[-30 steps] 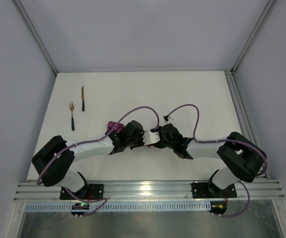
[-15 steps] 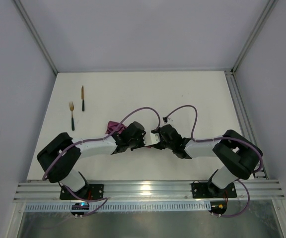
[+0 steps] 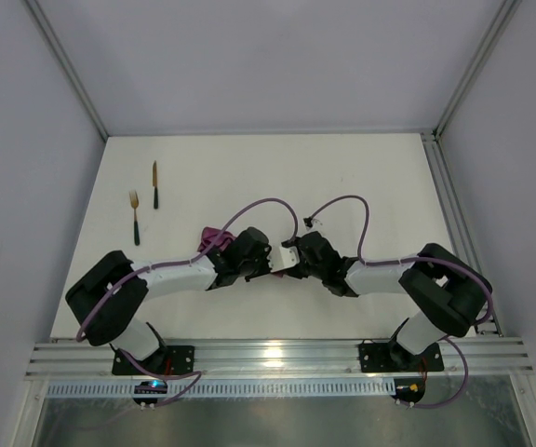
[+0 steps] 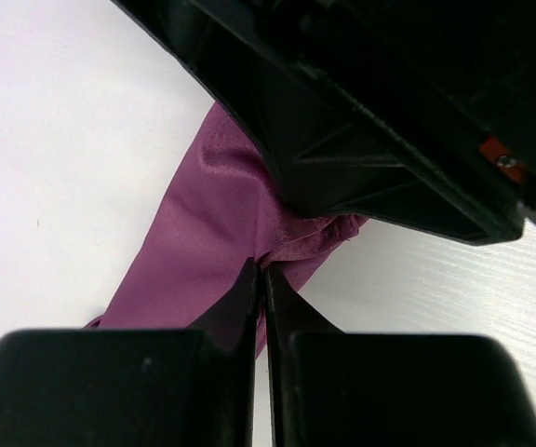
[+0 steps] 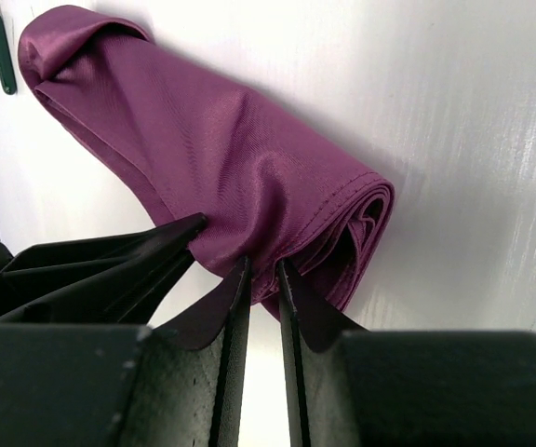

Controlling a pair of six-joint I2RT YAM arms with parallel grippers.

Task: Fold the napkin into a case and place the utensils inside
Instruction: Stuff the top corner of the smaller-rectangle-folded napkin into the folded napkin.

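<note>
Folding is the step in hand, and by the look of it barely begun: the napkin [image 5: 212,149] lies near the middle of the bench [image 3: 361,177] as a loose rolled bundle, nowhere near a slim flat pouch, while the fork [image 3: 135,216] and knife [image 3: 155,184] rest well apart from it at the far left, untouched. The left pincer [image 4: 259,270] is closed tight on a puckered edge of the cloth, and the right pincer [image 5: 261,270] is drawn narrow, nipping the layered end of the roll. The next move probably calls for closing the right pincer the rest of the way, without the thin fabric slipping from either nip. From above, the arms meet over the bundle and hide nearly all of it; only a corner of purple peeps out beside the left wrist. The wrist views supply what is missing: the left one shows the pinch point itself, and the right one shows the stacked folds at the open end, plus a dark green handle [image 5: 3,51] at the top left corner, though which utensil it belongs to cannot be told there.
</note>
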